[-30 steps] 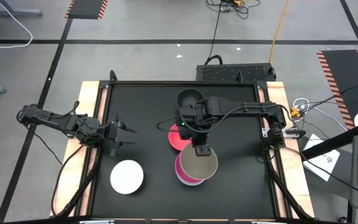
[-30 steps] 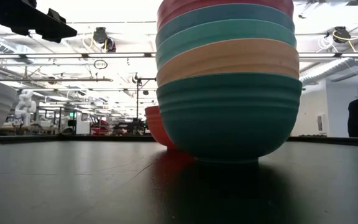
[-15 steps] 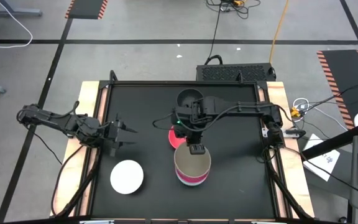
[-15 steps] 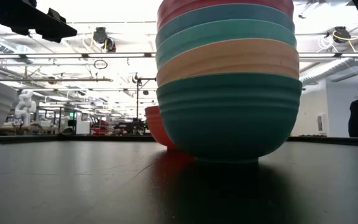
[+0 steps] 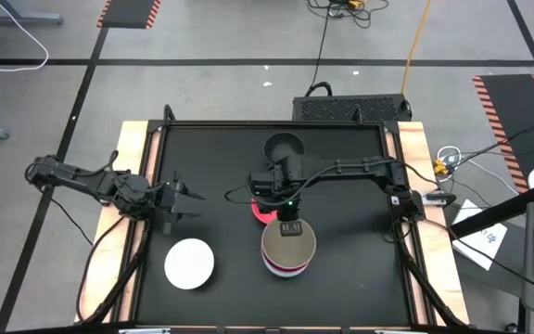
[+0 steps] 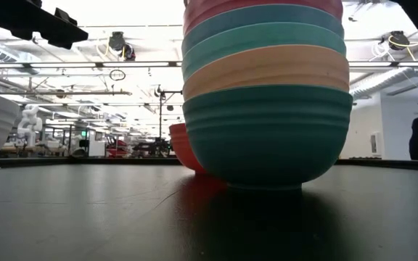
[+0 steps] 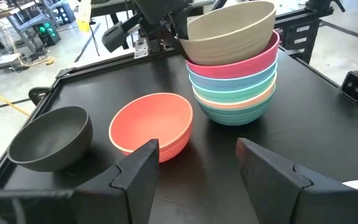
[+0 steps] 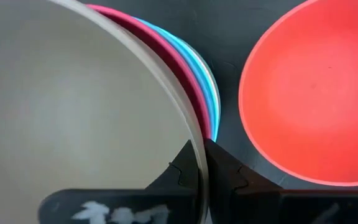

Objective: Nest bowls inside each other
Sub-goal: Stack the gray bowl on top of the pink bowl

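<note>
A stack of nested bowls (image 5: pixel 288 260) stands on the black table near its front middle: green at the bottom, then peach, cyan, blue and magenta (image 7: pixel 232 59). A taupe bowl (image 7: pixel 229 28) sits tilted at the magenta bowl's mouth, and my right gripper (image 8: pixel 201 152) is shut on its rim. A red bowl (image 7: pixel 151 124) and a black bowl (image 7: pixel 48 137) stand upright behind the stack. A white bowl (image 5: pixel 189 263) stands at the front left. My left gripper (image 5: pixel 182 199) waits open at the table's left edge. My right gripper pinches the taupe bowl's rim (image 8: pixel 197 146) on the side toward the red bowl, one finger (image 8: pixel 182 171) inside the bowl and one finger (image 8: pixel 229 174) outside. The fingers come steeply from above. The bowl is mouth up and tilted, its lower part inside the magenta bowl.
The table has a raised frame (image 5: pixel 156 130) all round. The red bowl (image 5: pixel 260 209) lies right beside the stack, under my right arm. Open black table surface lies to the right of the stack (image 5: pixel 360 250) and between the white bowl and the stack.
My right gripper has come down and a little toward the table's left with the taupe bowl, which was held higher and off to the stack's right and now sits over the stack, in the magenta bowl's mouth.
</note>
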You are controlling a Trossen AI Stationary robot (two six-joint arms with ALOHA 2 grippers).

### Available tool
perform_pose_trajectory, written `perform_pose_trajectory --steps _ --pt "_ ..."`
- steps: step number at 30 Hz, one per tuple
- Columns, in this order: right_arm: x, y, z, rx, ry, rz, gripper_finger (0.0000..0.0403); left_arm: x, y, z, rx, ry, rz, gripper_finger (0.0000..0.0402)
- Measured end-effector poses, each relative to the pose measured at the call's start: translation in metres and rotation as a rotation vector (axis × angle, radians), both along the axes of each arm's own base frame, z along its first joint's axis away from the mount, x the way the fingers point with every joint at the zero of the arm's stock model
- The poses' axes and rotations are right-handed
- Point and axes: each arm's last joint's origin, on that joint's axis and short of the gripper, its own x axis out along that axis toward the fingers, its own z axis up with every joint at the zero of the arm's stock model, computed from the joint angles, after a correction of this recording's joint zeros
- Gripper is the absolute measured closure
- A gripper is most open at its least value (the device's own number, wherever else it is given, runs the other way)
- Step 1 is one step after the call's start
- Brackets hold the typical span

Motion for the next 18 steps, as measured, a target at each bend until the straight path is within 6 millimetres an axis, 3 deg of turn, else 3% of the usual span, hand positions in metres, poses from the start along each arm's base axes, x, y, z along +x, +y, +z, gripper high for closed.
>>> perform_pose_trajectory --steps 11,18 --pt "0.006 0.003 -0.002 -0.124 -0.045 -0.041 0.0403 -0.001 -0.003 0.0 -0.001 0.001 -0.03 0.0183" --pt "0.006 0.013 -0.004 -0.11 -0.037 -0.03 0.0403 -0.002 -0.006 0.0 0.005 0.001 -0.043 0.0183"
